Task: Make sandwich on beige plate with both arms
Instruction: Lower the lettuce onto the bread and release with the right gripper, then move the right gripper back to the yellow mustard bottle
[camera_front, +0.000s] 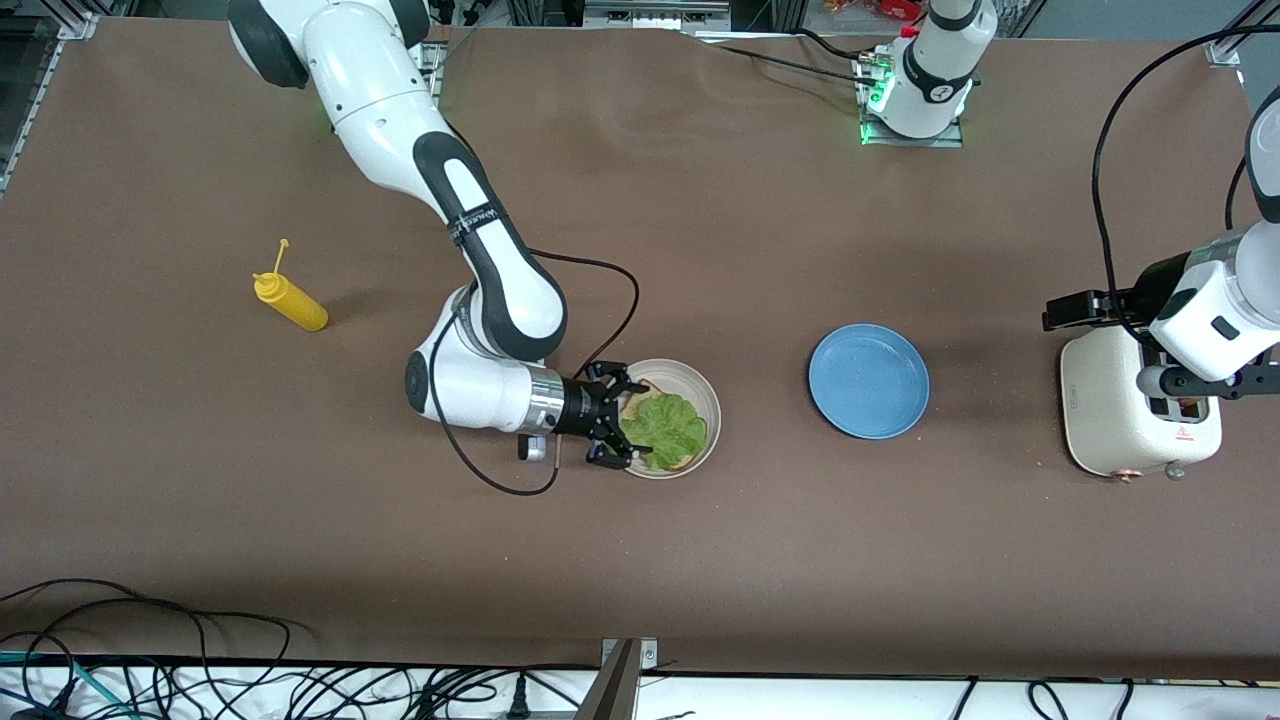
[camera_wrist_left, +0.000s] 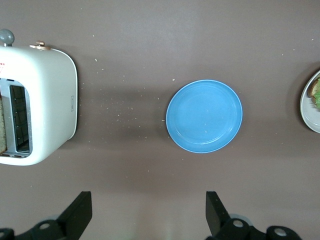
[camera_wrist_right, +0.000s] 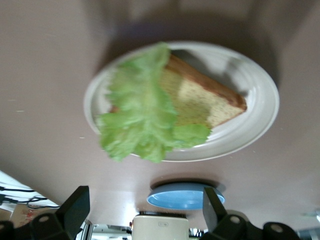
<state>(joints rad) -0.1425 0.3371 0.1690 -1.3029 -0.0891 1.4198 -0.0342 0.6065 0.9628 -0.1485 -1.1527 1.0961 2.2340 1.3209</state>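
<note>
The right gripper (camera_front: 612, 428) hangs at the rim of the beige plate (camera_front: 706, 398), near the table's middle, its fingers spread apart and empty. On the plate a lettuce leaf (camera_front: 668, 430) lies over a bread slice (camera_wrist_right: 210, 97). The left gripper (camera_wrist_left: 147, 212), fingers wide apart, waits over the toaster (camera_front: 1110, 415), with the blue plate (camera_front: 868, 381) between toaster and beige plate.
</note>
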